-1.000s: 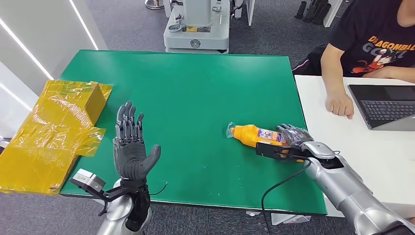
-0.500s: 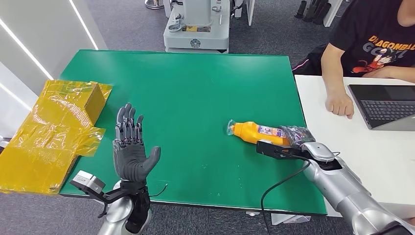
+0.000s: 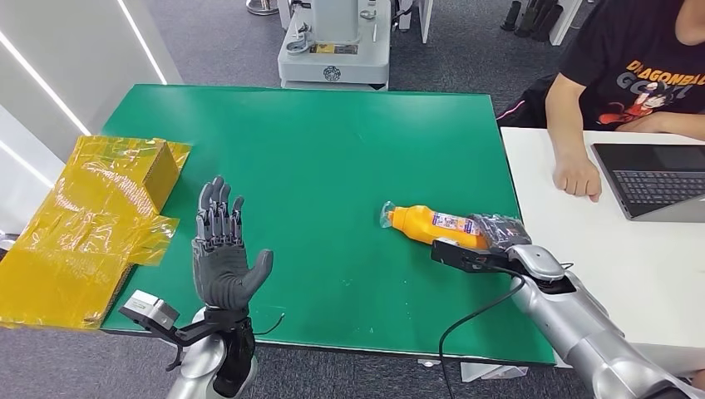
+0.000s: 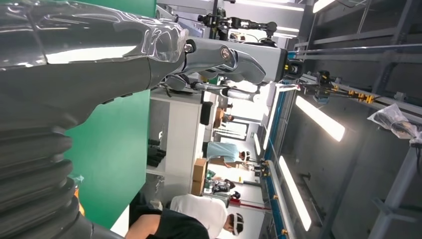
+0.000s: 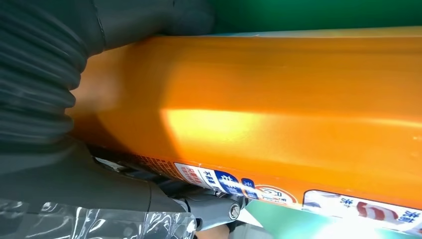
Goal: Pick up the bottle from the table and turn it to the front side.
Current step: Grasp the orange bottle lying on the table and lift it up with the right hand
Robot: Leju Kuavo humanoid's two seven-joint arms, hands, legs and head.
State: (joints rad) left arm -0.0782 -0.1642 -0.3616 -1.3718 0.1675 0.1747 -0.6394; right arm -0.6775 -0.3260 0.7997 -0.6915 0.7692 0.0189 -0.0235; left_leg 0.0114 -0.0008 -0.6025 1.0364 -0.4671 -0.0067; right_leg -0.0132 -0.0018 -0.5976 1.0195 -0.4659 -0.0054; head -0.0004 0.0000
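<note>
An orange bottle (image 3: 428, 224) with a clear cap and a printed label lies on its side at the right of the green table (image 3: 332, 150), cap pointing left. My right hand (image 3: 499, 230) grips its base end; in the right wrist view the orange bottle (image 5: 278, 109) fills the space against my palm, with fingers (image 5: 149, 20) wrapped over it. My left hand (image 3: 221, 249) is raised over the table's front left, palm up, fingers spread, holding nothing; the left hand (image 4: 74, 59) is also seen close up in the left wrist view.
Crumpled yellow wrapping with a cardboard box (image 3: 100, 216) lies on the table's left side. A person (image 3: 632, 75) sits at a white table (image 3: 632, 249) on the right with a laptop (image 3: 657, 179), one hand resting near the green table's edge. A grey machine (image 3: 334, 46) stands beyond the far edge.
My right hand has moved a little to the left with the bottle in its grip. My left hand has stayed still.
</note>
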